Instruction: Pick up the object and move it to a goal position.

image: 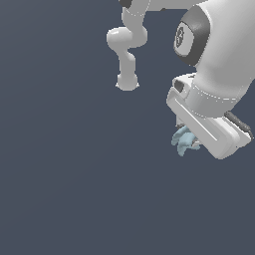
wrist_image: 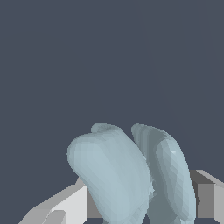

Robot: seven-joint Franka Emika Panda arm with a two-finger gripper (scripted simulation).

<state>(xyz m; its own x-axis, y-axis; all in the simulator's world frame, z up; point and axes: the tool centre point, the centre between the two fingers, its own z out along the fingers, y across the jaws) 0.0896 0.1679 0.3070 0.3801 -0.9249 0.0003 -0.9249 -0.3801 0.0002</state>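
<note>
The object [image: 185,141] is a small pale light-blue lump with short lobes, tucked under the white hand of the arm at the exterior view's right. In the wrist view the object [wrist_image: 127,175] fills the space between the two grey-white fingers [wrist_image: 65,205], which press on it from both sides. My gripper [image: 191,137] is shut on the object; its fingertips are mostly hidden behind the hand body in the exterior view. The object hangs clear of the dark surface, with nothing under it in the wrist view.
The arm's white links and base [image: 127,82] rise at the top centre of the exterior view. All around lies a plain dark blue-grey surface [image: 74,189].
</note>
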